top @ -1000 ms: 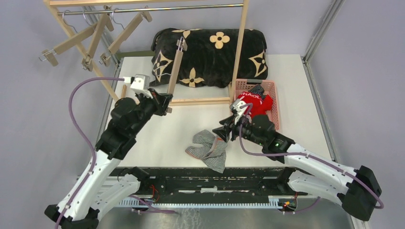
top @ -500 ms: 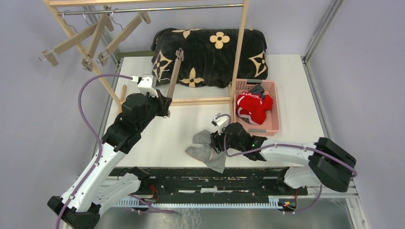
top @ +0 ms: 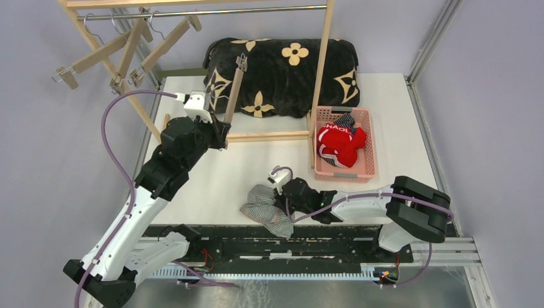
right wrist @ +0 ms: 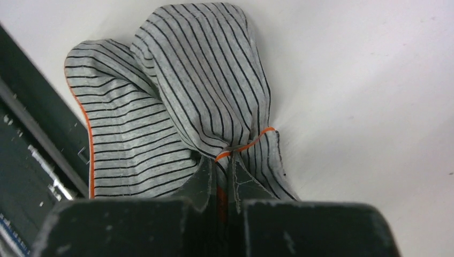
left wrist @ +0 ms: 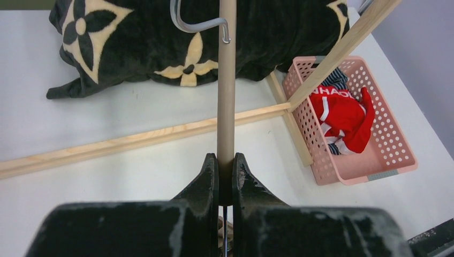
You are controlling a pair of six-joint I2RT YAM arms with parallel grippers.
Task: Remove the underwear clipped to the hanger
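The right gripper (right wrist: 222, 171) is pinching a bunched fold of the grey-and-white pinstriped cloth underwear (right wrist: 176, 91) at its orange trim, jaws closed almost to touching. That pair is lying on the white table (top: 256, 170) at about 6 o'clock in the top view, right at the near edge.

The left gripper (left wrist: 225, 166) is clamping the lower end of the pale wooden hanger bar (left wrist: 226, 96), which is leaning up toward 12 o'clock with nothing clipped to it. The plain red pair (top: 340, 144) and the dark navy striped pair (top: 346, 120) are sitting in the pink perforated plastic basket (top: 365, 170) at 3 o'clock.

The hold is taking only a thin fold – a quick lift is likely to let it slip free, and a drag toward 6 o'clock is risking the cloth sliding off onto the black frame (top: 256, 240). The hanger, gripped at one end, could be pivoting in the jaws.

White letters on the red waistband are reading roughly "HAOL" – the rest is hidden.
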